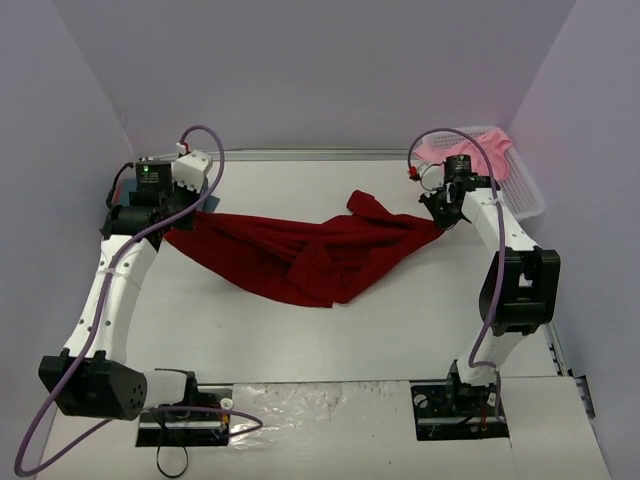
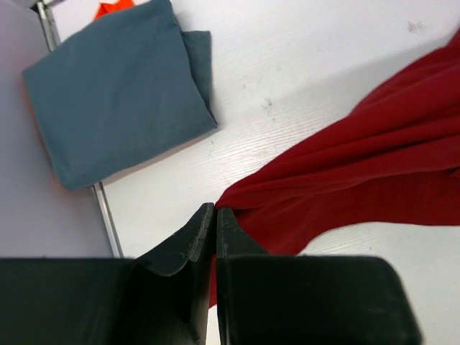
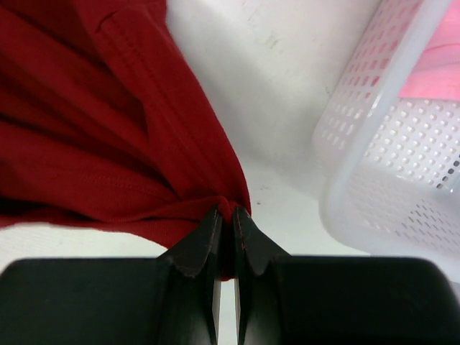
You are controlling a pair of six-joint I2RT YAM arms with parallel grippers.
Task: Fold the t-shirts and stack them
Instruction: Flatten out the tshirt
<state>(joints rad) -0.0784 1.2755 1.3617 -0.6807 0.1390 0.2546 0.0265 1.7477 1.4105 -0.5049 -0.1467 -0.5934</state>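
Observation:
The dark red t-shirt [image 1: 300,255] hangs stretched between my two grippers above the table, sagging and bunched in the middle. My left gripper [image 1: 178,228] is shut on its left end, seen in the left wrist view [image 2: 215,210] with the red cloth [image 2: 359,172] running off right. My right gripper [image 1: 438,217] is shut on its right end, seen in the right wrist view [image 3: 228,212] with the cloth [image 3: 93,129] bunched at the tips. A folded teal-blue t-shirt [image 2: 115,93] lies at the far left, an orange t-shirt [image 2: 113,7] just behind it. A light pink t-shirt [image 1: 455,150] sits in the basket.
A white lattice basket [image 1: 525,190] stands at the back right, close to my right gripper; it also shows in the right wrist view [image 3: 388,144]. Purple walls close off the back and sides. A metal rail [image 2: 104,208] runs along the table's left edge.

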